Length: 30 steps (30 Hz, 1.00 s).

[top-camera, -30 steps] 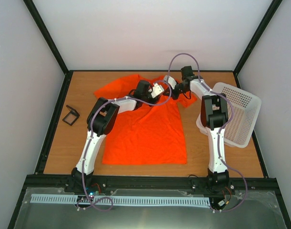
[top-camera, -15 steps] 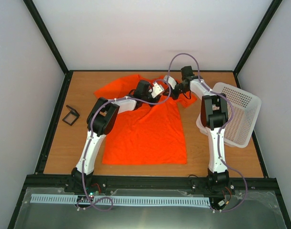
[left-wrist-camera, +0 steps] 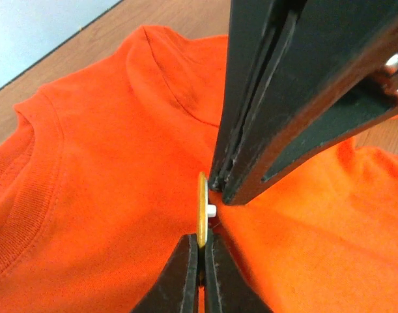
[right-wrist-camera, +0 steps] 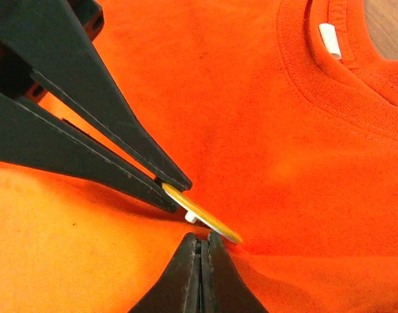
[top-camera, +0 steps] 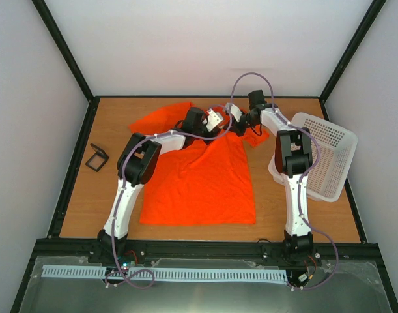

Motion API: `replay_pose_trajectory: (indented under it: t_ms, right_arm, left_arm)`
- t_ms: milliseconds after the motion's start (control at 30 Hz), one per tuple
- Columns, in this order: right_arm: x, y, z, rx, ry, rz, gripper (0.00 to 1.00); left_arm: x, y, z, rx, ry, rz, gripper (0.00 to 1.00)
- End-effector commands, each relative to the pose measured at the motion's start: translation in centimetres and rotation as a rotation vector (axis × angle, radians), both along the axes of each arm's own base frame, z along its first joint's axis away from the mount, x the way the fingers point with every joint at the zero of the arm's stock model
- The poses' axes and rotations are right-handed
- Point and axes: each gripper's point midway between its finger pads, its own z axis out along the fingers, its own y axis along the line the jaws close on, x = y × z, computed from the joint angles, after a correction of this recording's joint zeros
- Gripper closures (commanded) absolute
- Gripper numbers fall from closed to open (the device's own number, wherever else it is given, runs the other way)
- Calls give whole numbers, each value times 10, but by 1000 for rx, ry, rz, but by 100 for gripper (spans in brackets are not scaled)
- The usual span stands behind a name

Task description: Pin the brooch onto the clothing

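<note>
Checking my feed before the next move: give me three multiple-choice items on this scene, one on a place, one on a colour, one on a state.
1. Where is the basket?
A) table's right side
B) table's left side
C) table's far edge, centre

2. What colour is the brooch?
A) black
B) golden
C) blue

3. Over the shirt, how is the left gripper?
A) open, holding nothing
B) shut on the basket
C) shut on the brooch

Answers:
1 A: it sits at the right edge in the top view.
2 B: its disc shows golden in both wrist views.
3 C: its fingers pinch the brooch's edge.
</note>
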Motion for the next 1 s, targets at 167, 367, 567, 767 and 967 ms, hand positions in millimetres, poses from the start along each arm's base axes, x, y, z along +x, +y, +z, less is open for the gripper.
replay_pose_trajectory:
  t_ms: [167,367,567,767,967]
  right_arm:
    - [4,-3,9,-8,-30,-4,97]
    - [3,-3,8,-10,-29,-1,98]
    - [3,0,7,-34,-38,-12,97]
    - [8,-1,6,-63,-52,-77,97]
    - [23,-24,22,-59,-42,-212,88]
  left_arm:
    - [-11,-12,68,-132,-65,-106,99]
    - [-15,-15,67,-161,-29,-126,99]
    - [-16,-21,60,-202,67,-154,99]
    - [-13,-24,47,-220,171,-129,99]
    - [-8,-1,32,-249,256,-81,99]
